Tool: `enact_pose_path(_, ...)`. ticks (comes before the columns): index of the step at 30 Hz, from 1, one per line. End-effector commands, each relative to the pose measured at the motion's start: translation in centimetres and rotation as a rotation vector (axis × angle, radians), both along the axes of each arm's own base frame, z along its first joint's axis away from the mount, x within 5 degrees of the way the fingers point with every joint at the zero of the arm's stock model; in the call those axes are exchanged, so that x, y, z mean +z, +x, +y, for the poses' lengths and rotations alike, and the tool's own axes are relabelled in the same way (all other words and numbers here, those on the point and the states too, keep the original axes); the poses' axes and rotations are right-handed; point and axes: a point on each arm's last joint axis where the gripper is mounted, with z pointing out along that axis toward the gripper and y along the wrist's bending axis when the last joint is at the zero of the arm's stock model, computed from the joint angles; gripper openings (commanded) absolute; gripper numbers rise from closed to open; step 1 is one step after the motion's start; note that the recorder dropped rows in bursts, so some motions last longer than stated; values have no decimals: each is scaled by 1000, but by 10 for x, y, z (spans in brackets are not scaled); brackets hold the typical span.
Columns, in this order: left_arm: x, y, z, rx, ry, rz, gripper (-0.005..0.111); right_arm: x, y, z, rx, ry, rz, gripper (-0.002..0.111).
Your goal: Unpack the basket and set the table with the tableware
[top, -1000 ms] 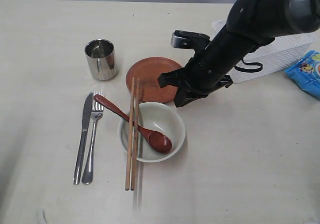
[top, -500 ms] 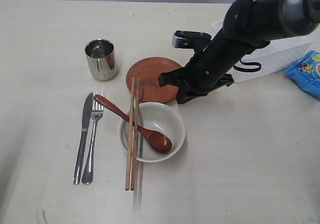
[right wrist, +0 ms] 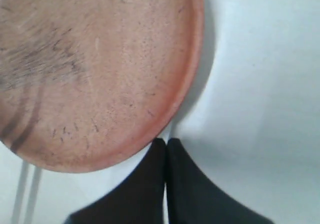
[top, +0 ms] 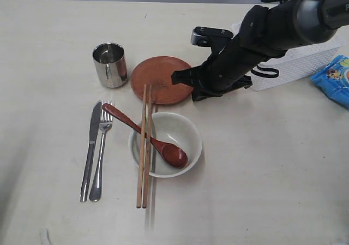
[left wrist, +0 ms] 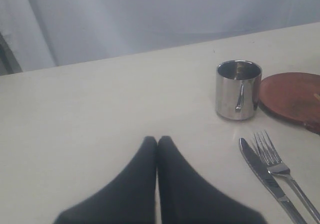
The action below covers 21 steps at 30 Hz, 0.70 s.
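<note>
The brown plate (top: 161,78) (right wrist: 95,69) (left wrist: 292,99) lies flat on the table (top: 262,174), right of the steel cup (top: 110,65) (left wrist: 238,89). My right gripper (top: 179,79) (right wrist: 166,140) is shut and empty, its tips at the plate's right rim. The off-white bowl (top: 185,127) holds the wooden spoon (top: 147,137); the chopsticks (top: 144,147) lie across its left edge. Knife (top: 90,149) (left wrist: 265,176) and fork (top: 101,147) (left wrist: 280,169) lie side by side at the left. My left gripper (left wrist: 157,138) is shut over bare table, outside the exterior view.
The white basket (top: 305,59) stands at the back right, partly hidden behind my right arm. A blue chip bag (top: 332,78) lies at the right edge beside it.
The plate has slid left toward the cup and now lies flat, with my right gripper following at its right rim. The other tableware has stayed put.
</note>
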Motion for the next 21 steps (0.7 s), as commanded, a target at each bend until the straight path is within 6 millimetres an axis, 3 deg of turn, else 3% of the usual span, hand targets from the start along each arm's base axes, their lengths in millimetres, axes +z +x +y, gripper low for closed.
enact_pose_path(1,-1,0,0,2,-9,0,0,3,1,0,-8,7,-2,0)
enact_pose_path(6,-1,0,0,2,-9,0,0,28,1,0,4,32,-62,0)
enact_pose_path(8,-1,0,0,2,-9,0,0,38,5,0,-11,47,-123,5)
enact_pose_path(10,-1,0,0,2,-9,0,0,42,11,2,-23,60,-129,30)
enact_pose_path(11,-1,0,0,2,-9,0,0,43,16,5,-46,73,-118,52)
enact_pose_path(12,-1,0,0,2,-9,0,0,42,20,8,-76,87,-101,56)
enact_pose_path(15,-1,0,0,2,-9,0,0,48,23,14,-28,90,-52,38)
enact_pose_path(16,-1,0,0,2,-9,0,0,59,22,13,27,61,-51,32)
enact_pose_path(19,-1,0,0,2,-9,0,0,91,13,-3,51,-74,-74,35)
enact_pose_path(21,-1,0,0,2,-9,0,0,109,5,-26,14,-273,-88,39)
